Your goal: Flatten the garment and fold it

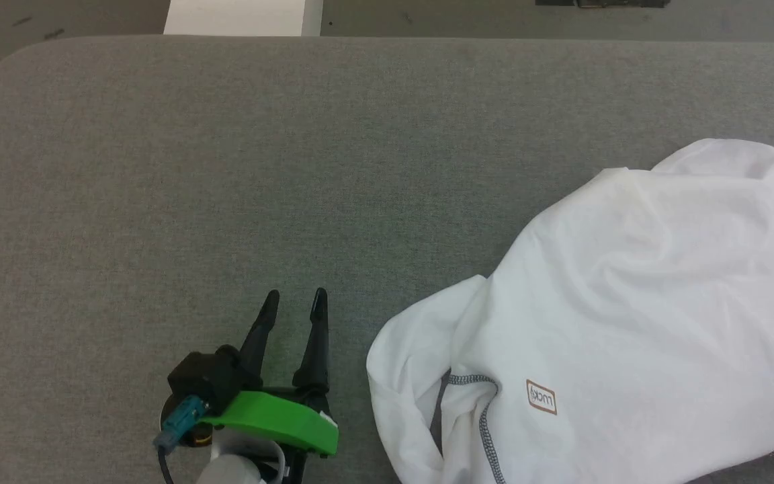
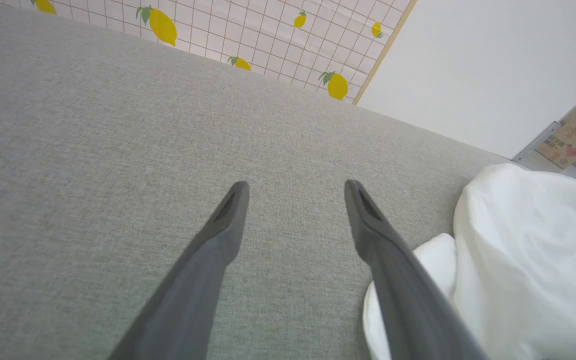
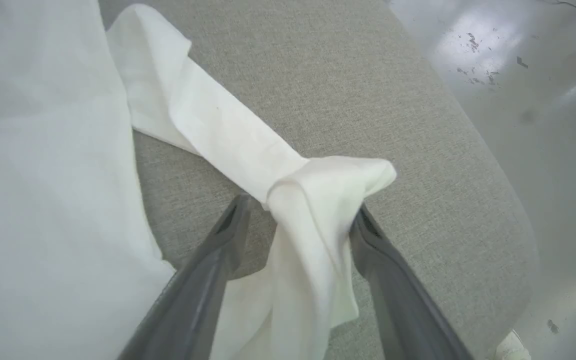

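The garment [image 1: 629, 282], a white T-shirt with dark grey stitching and a small brown-bordered patch [image 1: 541, 396], lies crumpled at the right of the grey padded surface [image 1: 226, 168]. My left gripper [image 1: 295, 299] hovers open at the lower middle, just left of the shirt and apart from it. In the left wrist view the left gripper [image 2: 295, 190] has bare surface between its fingers and the garment [image 2: 518, 250] to its right. In the right wrist view my right gripper [image 3: 300, 205] stands open, with a twisted strip of the garment [image 3: 228, 135] draped loosely between its spread fingers.
A rigid white box [image 1: 239, 17] stands beyond the far edge of the surface. The rounded corner of the surface [image 3: 493, 210] drops to a shiny floor [image 3: 543, 100]. A lemon-patterned wall [image 2: 268, 30] and a cardboard box [image 2: 575, 132] lie farther off.
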Available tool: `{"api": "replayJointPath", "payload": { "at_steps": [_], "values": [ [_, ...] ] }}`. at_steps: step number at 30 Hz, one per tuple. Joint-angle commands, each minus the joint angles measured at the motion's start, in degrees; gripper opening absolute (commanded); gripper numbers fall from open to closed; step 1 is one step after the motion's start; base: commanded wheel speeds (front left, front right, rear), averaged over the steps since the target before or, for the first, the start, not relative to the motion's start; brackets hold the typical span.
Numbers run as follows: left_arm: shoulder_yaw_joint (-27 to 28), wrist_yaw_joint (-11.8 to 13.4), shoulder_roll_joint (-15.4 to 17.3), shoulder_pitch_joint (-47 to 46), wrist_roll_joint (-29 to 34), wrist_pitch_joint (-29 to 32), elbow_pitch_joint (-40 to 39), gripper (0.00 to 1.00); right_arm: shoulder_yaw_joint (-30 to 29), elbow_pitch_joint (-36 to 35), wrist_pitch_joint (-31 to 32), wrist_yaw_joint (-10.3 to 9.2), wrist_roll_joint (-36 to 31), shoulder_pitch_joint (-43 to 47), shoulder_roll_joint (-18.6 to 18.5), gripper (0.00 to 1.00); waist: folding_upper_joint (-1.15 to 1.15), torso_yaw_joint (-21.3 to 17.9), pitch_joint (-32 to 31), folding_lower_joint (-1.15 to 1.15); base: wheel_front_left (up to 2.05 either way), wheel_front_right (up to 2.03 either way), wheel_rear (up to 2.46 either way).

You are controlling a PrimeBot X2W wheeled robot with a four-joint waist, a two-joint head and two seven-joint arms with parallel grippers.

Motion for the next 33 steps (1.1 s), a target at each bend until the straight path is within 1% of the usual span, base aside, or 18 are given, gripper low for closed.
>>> {"api": "replayJointPath", "payload": {
  "at_steps": [1, 7, 9, 11, 13, 16, 18, 21, 25, 28, 30, 33],
  "values": [
    [0.2, -0.3, -0.1, 0.1, 0.3, -0.2, -0.1, 1.00, 0.6, -2.2, -0.9, -0.09, 0.7, -1.2, -0.1, 1.00, 0.00, -0.3, -0.3, 0.00, 0.00, 0.00, 0.00],
    [0.9, -0.4, -0.1, 1.0, 0.9, -0.2, -2.8, 1.00, 5.4, -16.2, -2.5, -0.09, 6.9, -2.0, -0.1, 1.00, 0.00, -0.7, -1.5, 0.00, 0.00, 0.00, 0.00],
    [1.0, -0.6, -0.1, 1.2, 0.7, -0.2, -4.0, 1.00, 8.6, -19.5, -5.0, -0.09, 8.4, -1.3, -0.1, 1.00, 0.00, -0.6, -1.7, 0.00, 0.00, 0.00, 0.00],
    [0.9, -0.9, -0.1, 1.5, 0.9, -0.2, -4.8, 1.00, 11.5, -20.5, -8.6, -0.09, 10.2, -0.4, -0.1, 1.00, 0.00, -0.5, -2.0, 0.00, 0.00, 0.00, 0.00],
    [0.7, -1.1, -0.1, 1.9, 1.3, -0.2, -5.4, 1.00, 15.1, -19.9, -12.9, -0.09, 11.5, 1.2, -0.1, 1.00, 0.00, -0.3, -2.3, 0.00, 0.00, 0.00, 0.00],
    [-0.2, -1.2, 0.2, 2.9, 4.2, -0.2, -5.1, 1.00, 19.9, -17.3, -18.2, -0.09, 13.4, 3.8, -0.1, 1.00, 0.00, 0.0, -3.1, 0.00, 0.00, 0.00, 0.00],
    [-0.8, -1.1, 0.3, 3.7, 5.7, -0.2, -4.3, 1.00, 22.1, -14.4, -21.5, -0.09, 15.3, 5.6, -0.1, 1.00, 0.00, 0.1, -3.6, 0.00, 0.00, 0.00, 0.00],
    [-1.7, -0.7, 0.6, 4.5, 7.0, -0.2, -2.9, 1.00, 25.2, -10.1, -24.8, -0.09, 17.4, 7.3, -0.1, 1.00, 0.00, 0.1, -4.2, 0.00, 0.00, 0.00, 0.00],
    [-2.7, -0.4, 1.7, 3.6, 8.5, 2.1, -2.7, 1.00, 26.8, -8.3, -26.9, -0.09, 17.0, 7.4, -0.1, 1.00, 0.00, -0.2, -4.7, 0.00, 0.00, 0.00, 0.00],
    [-4.0, -1.1, 2.8, 1.9, 9.3, 6.2, -3.6, 1.00, 26.3, -8.2, -27.6, -0.09, 16.5, 6.9, -0.1, 1.00, 0.00, -0.3, -4.6, 0.00, 0.00, 0.00, 0.00],
    [-5.4, -2.3, 3.5, 0.2, 9.1, 11.0, -3.6, 1.00, 25.9, -8.3, -27.6, -0.09, 16.1, 6.7, -0.1, 1.00, 0.00, -0.3, -4.5, 0.00, 0.00, 0.00, 0.00],
    [-7.9, -4.4, 5.0, -3.5, 8.3, 19.8, -2.9, 1.00, 25.6, -8.4, -27.5, -0.09, 16.1, 6.5, -0.1, 1.00, 0.00, -0.2, -3.9, 0.00, 0.00, 0.00, 0.00]
  ]
}}
